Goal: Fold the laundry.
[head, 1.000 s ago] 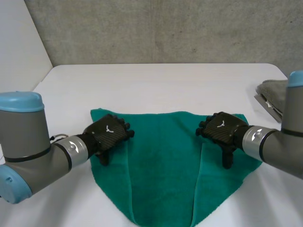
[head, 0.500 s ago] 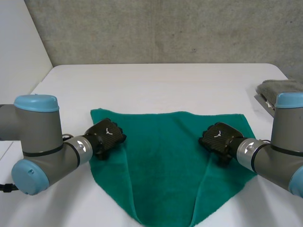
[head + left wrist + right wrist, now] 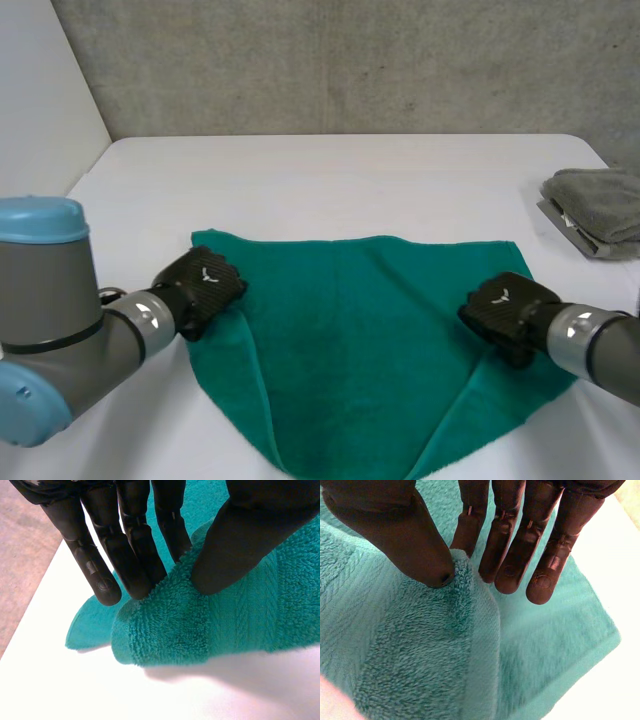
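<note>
**Both hands pinched on the teal towel's side edges**

I have the teal towel (image 3: 350,330) lying spread on the white counter (image 3: 330,170). Its far edge is straight and its sides draw in toward the near edge. My left hand (image 3: 205,285) is on the towel's left edge, a little nearer than the far-left corner. It nips a raised ridge of terry between the thumb and the fingers (image 3: 135,555). My right hand (image 3: 505,310) is on the right edge and grips the same way, thumb on one side of a bunched fold and fingers (image 3: 512,545) on the other.

I judge the towel light, soft and limp, with a thick pile that gives good purchase and nothing that can break. It should sag and drag between the two holds. The hems and corners look like the best places to take it, since a pinch in from the edge would lift only a peak.

At the far right lies a folded grey cloth (image 3: 595,190). I cannot tell whether it is on a flat tray or straight on the counter, or whether anything else is there with it.
</note>
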Robot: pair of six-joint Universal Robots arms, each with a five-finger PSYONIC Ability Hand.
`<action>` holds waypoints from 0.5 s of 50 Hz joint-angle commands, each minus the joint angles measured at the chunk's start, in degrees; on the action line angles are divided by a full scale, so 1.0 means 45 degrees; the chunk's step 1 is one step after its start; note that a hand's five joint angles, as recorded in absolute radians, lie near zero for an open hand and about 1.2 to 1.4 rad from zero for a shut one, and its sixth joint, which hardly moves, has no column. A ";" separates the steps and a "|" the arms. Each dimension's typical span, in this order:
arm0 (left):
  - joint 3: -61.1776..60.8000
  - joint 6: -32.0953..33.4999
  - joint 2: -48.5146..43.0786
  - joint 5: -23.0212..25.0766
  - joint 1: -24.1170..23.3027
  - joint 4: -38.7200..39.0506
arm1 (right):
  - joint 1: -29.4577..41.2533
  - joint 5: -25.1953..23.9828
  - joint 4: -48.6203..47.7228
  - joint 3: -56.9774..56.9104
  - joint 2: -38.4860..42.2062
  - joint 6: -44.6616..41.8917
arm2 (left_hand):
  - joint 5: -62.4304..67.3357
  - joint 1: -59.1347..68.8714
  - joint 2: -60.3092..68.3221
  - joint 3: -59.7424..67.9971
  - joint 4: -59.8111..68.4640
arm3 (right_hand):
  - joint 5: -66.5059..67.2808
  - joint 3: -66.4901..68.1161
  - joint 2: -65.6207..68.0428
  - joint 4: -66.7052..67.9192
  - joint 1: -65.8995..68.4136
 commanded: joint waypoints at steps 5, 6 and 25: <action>-0.1787 -0.0124 0.1943 -0.0897 0.0304 -0.0221 | -0.1502 0.0232 0.1776 0.1581 -0.1784 -0.1825 | 0.3115 0.3444 0.2579 0.2657 0.2544 | 0.2975 0.2747 0.3051 0.2666 0.5216; -0.1904 -0.0260 0.2021 -0.0994 0.0285 -0.0376 | -0.1580 0.0232 0.1777 0.1659 -0.1862 -0.1885 | 0.3115 0.3444 0.2579 0.2657 0.2544 | 0.2975 0.2747 0.3051 0.2666 0.5216; -0.1145 -0.1726 0.0793 -0.1288 0.0519 0.0520 | -0.2323 0.0076 0.2070 0.2285 -0.1922 -0.1768 | 0.3115 0.3444 0.2579 0.2657 0.2544 | -0.8188 -0.8415 -0.8112 -0.8497 -0.5946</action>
